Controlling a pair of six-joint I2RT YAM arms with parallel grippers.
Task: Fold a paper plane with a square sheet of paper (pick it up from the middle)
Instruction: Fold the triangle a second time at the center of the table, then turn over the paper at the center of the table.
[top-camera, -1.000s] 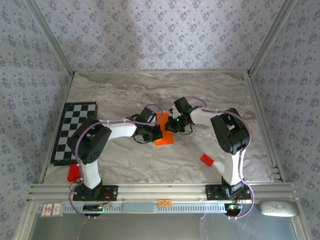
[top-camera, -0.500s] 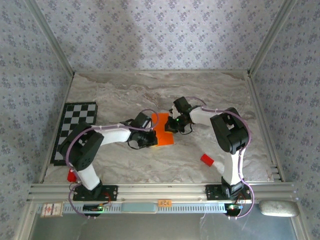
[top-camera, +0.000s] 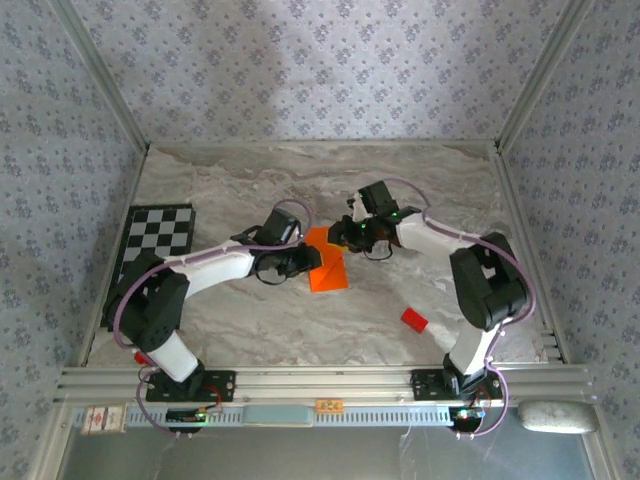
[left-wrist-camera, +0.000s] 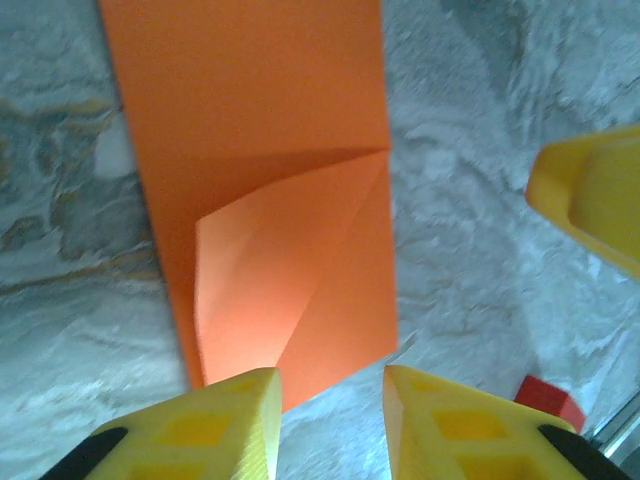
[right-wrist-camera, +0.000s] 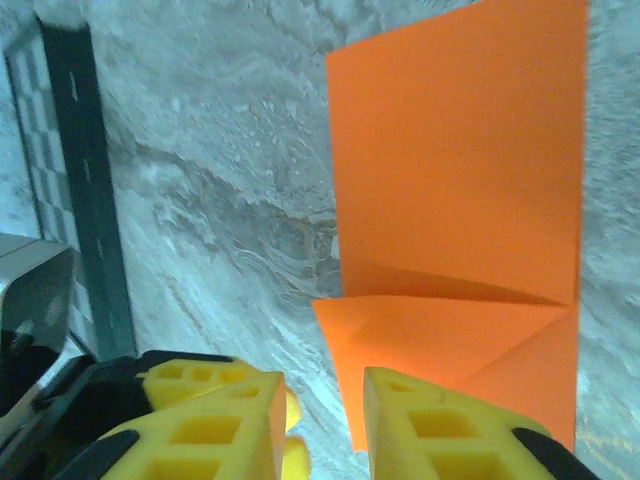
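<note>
Both your left gripper and right gripper stand slightly parted and empty, the square sheet of paper just ahead of each; nudge its lifted flap and you could undo the crease

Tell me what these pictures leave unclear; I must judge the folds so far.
Top view: creases of the square sheet of paper too small to read; left gripper covers its left edge.
Left wrist view: sheet's far end cut off by the top edge.
Right wrist view: sheet's near end hidden behind the right gripper and the bottom edge.
</note>
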